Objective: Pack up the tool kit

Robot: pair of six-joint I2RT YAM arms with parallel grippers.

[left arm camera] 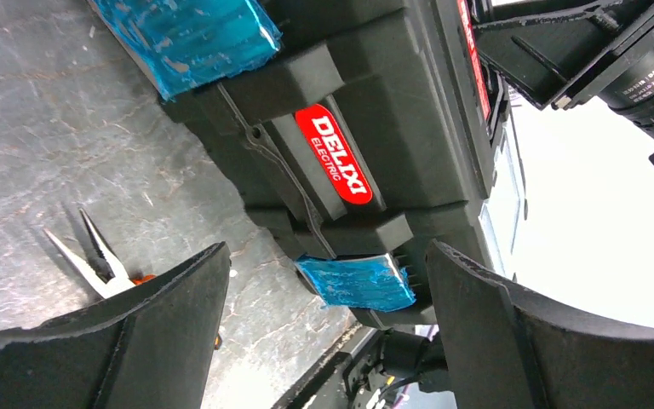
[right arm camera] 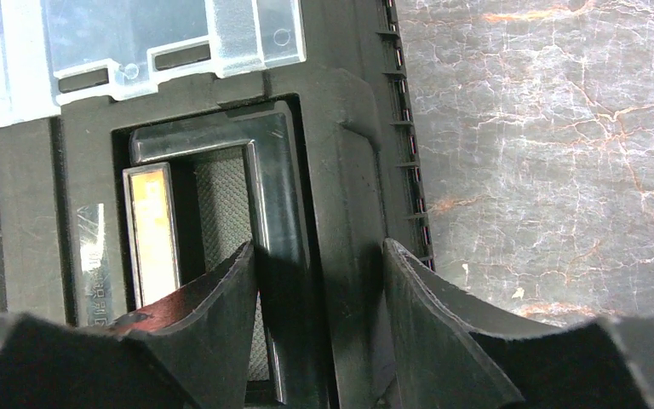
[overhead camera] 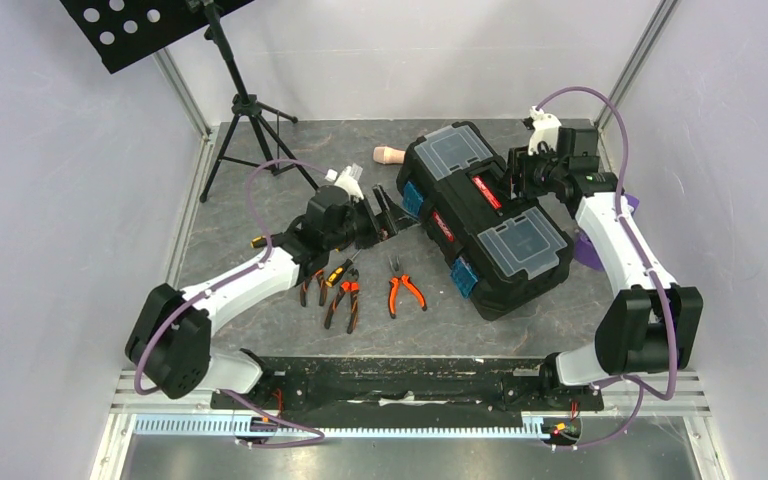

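The black toolbox lies closed and slanted on the table, with its clear-lidded compartments on top and blue latches facing front-left. My right gripper comes down on its far side. In the right wrist view, one finger sits inside the handle recess and the other outside the rear rim, both pressed against the handle bar and the lid's edge. My left gripper stands open just in front of the box, facing a blue latch. Orange pliers and a yellow screwdriver lie on the table.
A beige cylindrical handle lies behind the toolbox. A purple object shows past the right arm. A black tripod stands at the back left. A metal frame rail borders the table.
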